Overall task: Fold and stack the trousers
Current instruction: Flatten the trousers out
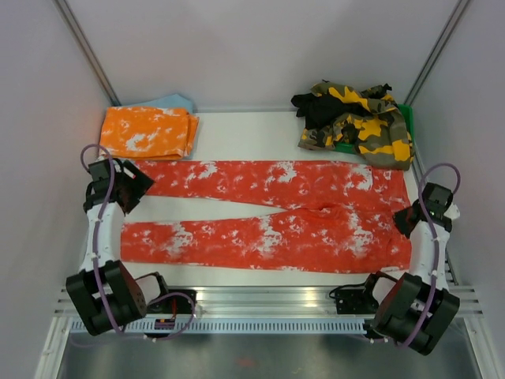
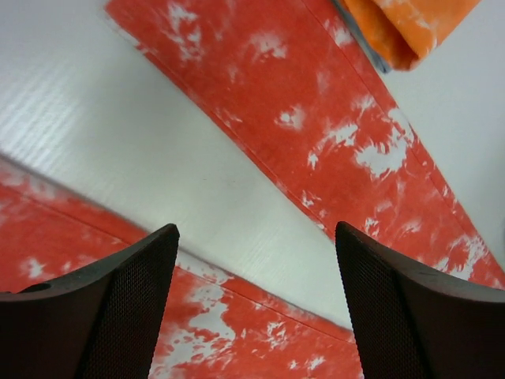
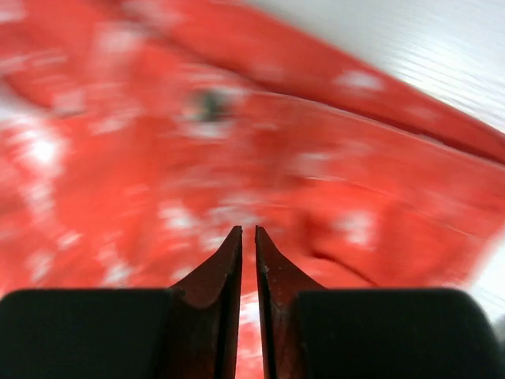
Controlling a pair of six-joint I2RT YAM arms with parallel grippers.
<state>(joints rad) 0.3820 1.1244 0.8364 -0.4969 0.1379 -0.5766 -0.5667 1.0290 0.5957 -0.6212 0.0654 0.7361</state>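
Observation:
The red trousers [image 1: 268, 213] with white splotches lie flat across the table, waist at the right and both legs stretched left with a strip of bare table between them. My left gripper [image 1: 130, 185] hovers over the leg ends, open wide; in the left wrist view its fingers [image 2: 256, 229] frame the gap between the two legs [image 2: 316, 103], with nothing held. Over the waist end hangs my right gripper [image 1: 406, 221]. In the blurred right wrist view, the right gripper [image 3: 248, 229] has its jaws a narrow slit apart just above the red cloth [image 3: 237, 142], nothing between them.
A folded orange-and-white pair [image 1: 148, 132] lies at the back left on a light blue cloth [image 1: 170, 101]; its corner [image 2: 410, 28] shows in the left wrist view. A crumpled camouflage pair [image 1: 359, 118] and black cloth [image 1: 316, 106] sit heaped on a green bin [image 1: 406, 118] at the back right.

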